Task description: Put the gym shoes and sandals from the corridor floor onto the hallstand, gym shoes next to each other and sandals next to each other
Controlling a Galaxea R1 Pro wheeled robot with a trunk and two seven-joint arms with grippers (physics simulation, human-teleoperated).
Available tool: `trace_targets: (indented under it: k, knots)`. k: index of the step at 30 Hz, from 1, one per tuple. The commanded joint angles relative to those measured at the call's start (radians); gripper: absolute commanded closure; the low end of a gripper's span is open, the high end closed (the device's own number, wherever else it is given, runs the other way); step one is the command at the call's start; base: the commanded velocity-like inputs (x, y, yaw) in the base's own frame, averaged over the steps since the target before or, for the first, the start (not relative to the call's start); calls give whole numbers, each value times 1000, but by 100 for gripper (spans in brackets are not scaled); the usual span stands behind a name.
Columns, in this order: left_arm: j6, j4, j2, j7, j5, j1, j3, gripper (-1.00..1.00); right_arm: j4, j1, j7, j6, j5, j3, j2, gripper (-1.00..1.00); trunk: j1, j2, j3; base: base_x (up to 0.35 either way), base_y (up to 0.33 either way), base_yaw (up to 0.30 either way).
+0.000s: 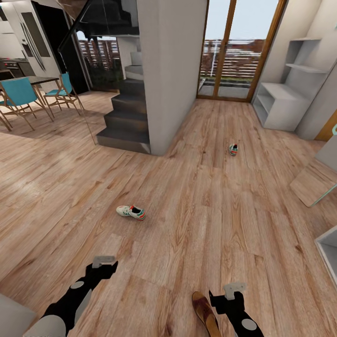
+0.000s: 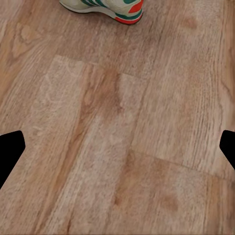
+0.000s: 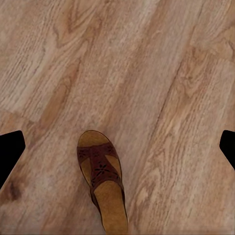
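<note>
Three shoes on corridor floor (image 1: 196,196), none racked: near gym shoe (image 1: 131,212) ahead of left gripper (image 1: 104,261), far gym shoe (image 1: 233,149) mid-corridor, sandal (image 1: 206,312) beside right gripper (image 1: 233,290); both grippers spread, holding nothing; hallstand (image 1: 283,105) bare.

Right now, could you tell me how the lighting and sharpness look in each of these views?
Head view: even, flat light, daylight through the glass door, faint shadow under the nearer gym shoe, straight lines slanting toward the edges. Left wrist view: soft, slightly smeared wood grain, no glare; the gym shoe is cut off by the frame. Right wrist view: the sandal is fairly crisp, with hardly any shadow.
</note>
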Motion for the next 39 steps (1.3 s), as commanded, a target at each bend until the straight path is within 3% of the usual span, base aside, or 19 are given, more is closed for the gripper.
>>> trace_targets:
  k: [1,5,15,32,39]
  knots:
    - [-3,0,-2,-8,-9,-1,8,-100,1,-1,1,1,10,-1,0,-100,0,0,-1,0,0,0]
    - [-2,0,-25,-10,-13,-2,5,-100,5,-2,5,-1,10,0,-2,-100,0,0,-1,0,0,0]
    - [-3,-1,-35,-11,-14,-3,5,-100,5,-2,5,-1,9,-1,-2,-100,0,0,-1,0,0,0]
    - [-10,0,-39,-15,-15,-3,4,-100,0,-2,0,-1,9,-5,-2,-100,65,-119,-60,0,0,0]
    - [-10,0,-38,-44,-15,-2,5,-100,0,-2,0,0,9,-6,-2,-100,92,-168,-92,0,0,0]
